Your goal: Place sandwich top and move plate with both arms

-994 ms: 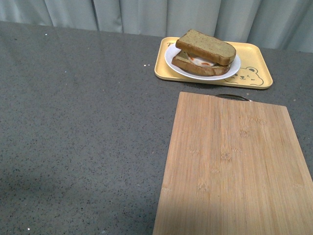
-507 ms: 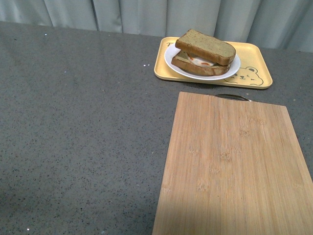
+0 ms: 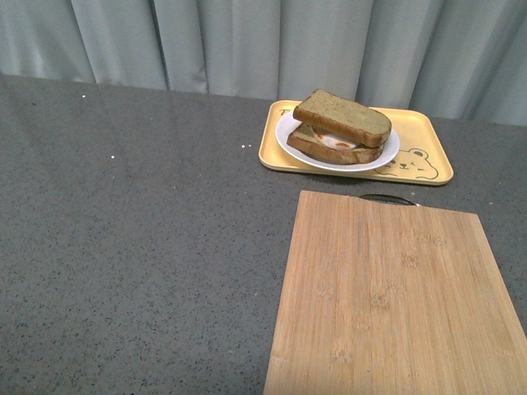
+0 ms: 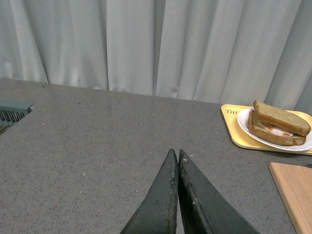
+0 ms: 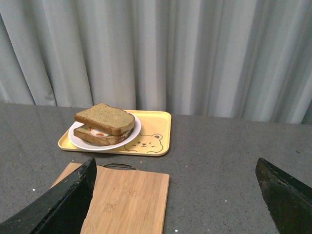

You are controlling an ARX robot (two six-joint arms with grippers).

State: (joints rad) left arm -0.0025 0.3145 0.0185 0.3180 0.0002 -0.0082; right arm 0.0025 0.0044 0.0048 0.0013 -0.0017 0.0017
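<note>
The sandwich top (image 3: 343,116), a plain brown slice, lies tilted on the slice with the fried egg (image 3: 333,142) on the white plate (image 3: 337,161). The plate sits on the yellow bear-print tray (image 3: 416,164) at the back of the table. The stack also shows in the left wrist view (image 4: 281,117) and the right wrist view (image 5: 104,118). My left gripper (image 4: 174,155) is shut and empty, above the grey table, well away from the plate. My right gripper (image 5: 175,168) is open wide and empty, held back from the tray. Neither arm shows in the front view.
A bamboo cutting board (image 3: 385,296) with a dark handle loop lies in front of the tray, also in the right wrist view (image 5: 125,200). Grey curtains (image 3: 247,41) hang behind the table. A teal grid object (image 4: 12,109) sits at the table's edge in the left wrist view.
The front view has tilted upward: tray, sandwich and board sit lower in the frame and more curtain shows. The sandwich has not shifted on its plate.
</note>
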